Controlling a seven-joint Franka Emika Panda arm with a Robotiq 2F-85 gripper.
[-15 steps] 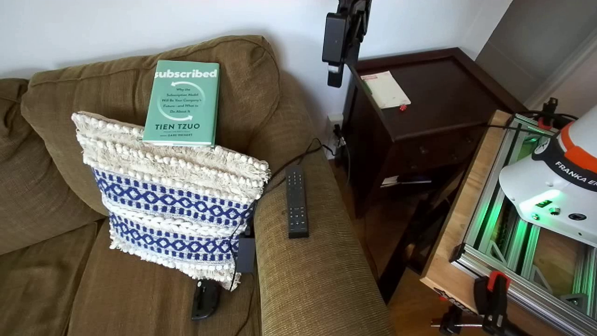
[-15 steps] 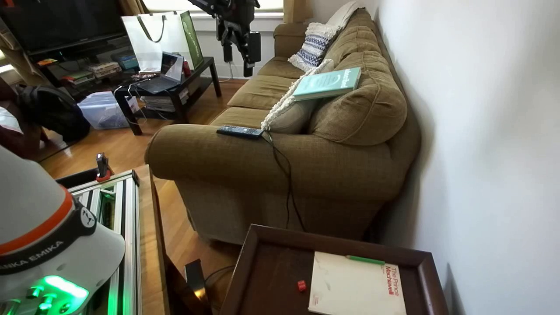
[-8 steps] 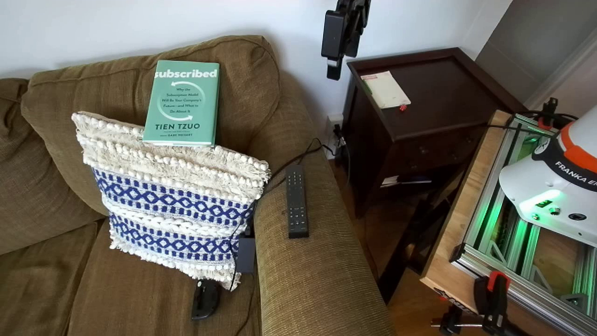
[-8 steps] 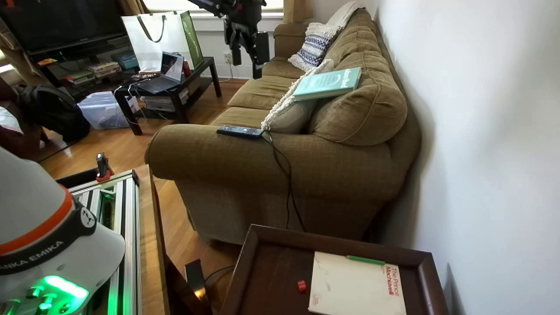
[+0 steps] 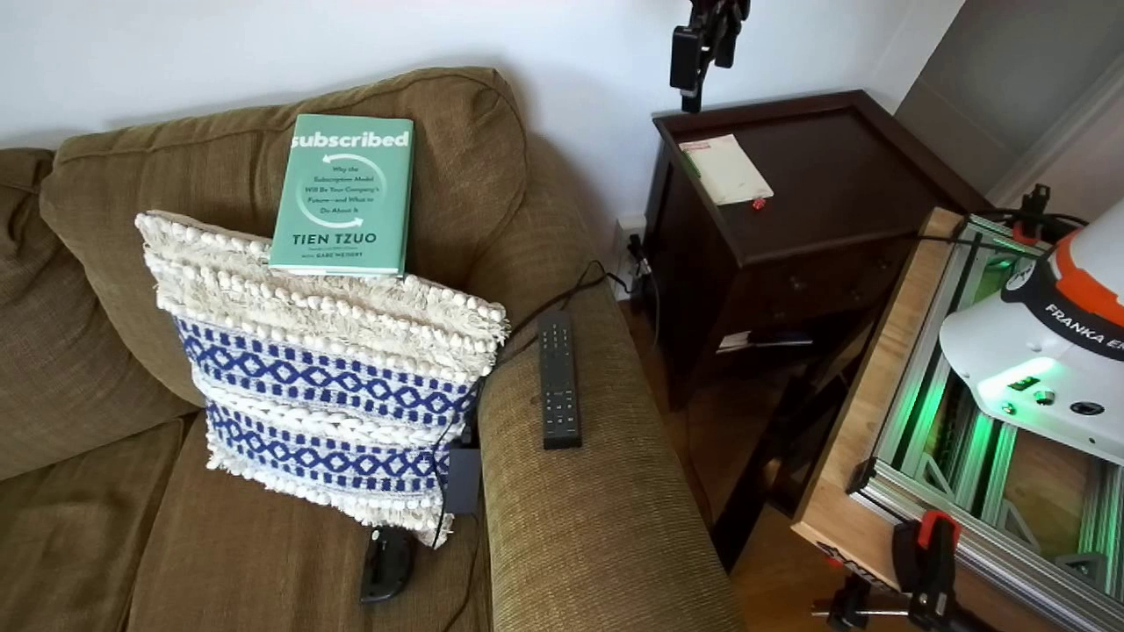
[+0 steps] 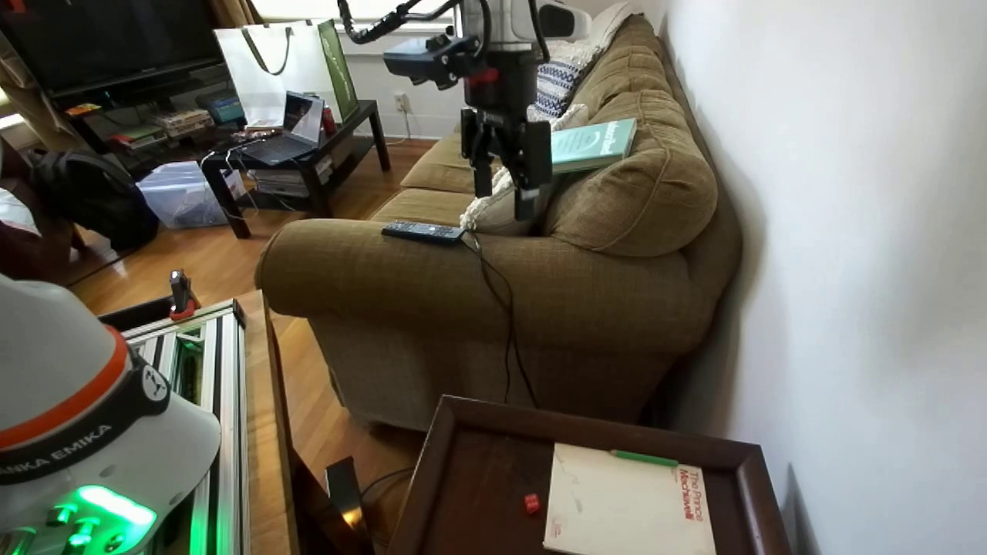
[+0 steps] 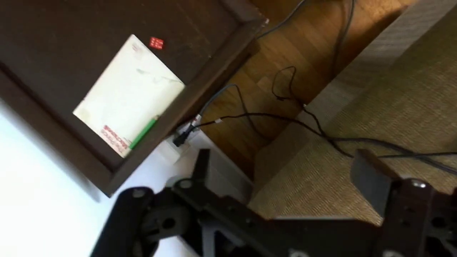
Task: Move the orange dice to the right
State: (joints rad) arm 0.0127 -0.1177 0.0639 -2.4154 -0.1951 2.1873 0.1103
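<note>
Looking for the die (image 7: 156, 43), we find it, red, on the dark side table (image 6: 486, 462), just beside a pale booklet (image 6: 626, 501) with a sliver of wood showing between; its pips blur and we cannot count them. A green pencil (image 6: 645, 458) lies along the booklet's edge, and we cannot tell whether all of it rests on the cover. In an exterior view the bottom border crops both table and booklet. Well apart from the die, the gripper (image 7: 291, 175) hangs in the air with its jaws spread wide, gripping nothing that we can see. The top border cuts off the arm (image 6: 513, 23) in an exterior view, where the gripper also covers part of a fringed cushion (image 6: 493, 216) and one end of a teal book (image 6: 594, 145). In the wrist view we see cords (image 7: 264, 114), partly hidden by the gripper, trail over the sofa (image 7: 410, 107). The white robot base (image 5: 983, 347) is cut off at the side in both exterior views.
</note>
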